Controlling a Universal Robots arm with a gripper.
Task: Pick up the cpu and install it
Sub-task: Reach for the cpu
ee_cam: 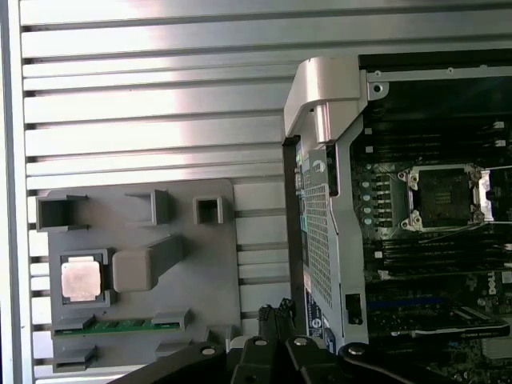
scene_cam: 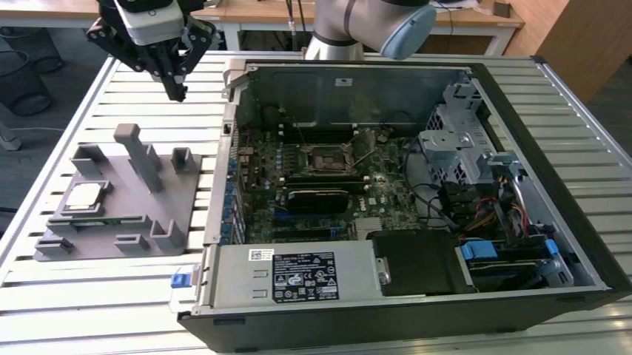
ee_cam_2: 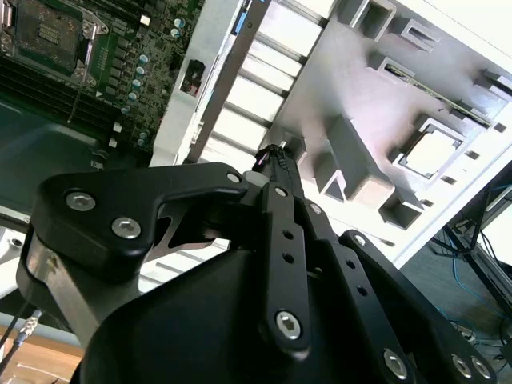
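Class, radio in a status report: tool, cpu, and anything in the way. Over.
Tool shut, empty, hovering away from cpu. Cpu lies in grey fixture, untouched. Beside it stands a tall post.

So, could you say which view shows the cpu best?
The first wrist view: the cpu faces the camera squarely in its fixture. The exterior view shows it slanted; the second wrist view shows it skewed.

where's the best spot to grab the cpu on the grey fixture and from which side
Probably by two opposite edges of the cpu, coming straight down from above. It lies flat, lid up, in a shallow pocket of the grey fixture, so only its thin rim offers a pinch, and the tall post beside it blocks a sideways approach.
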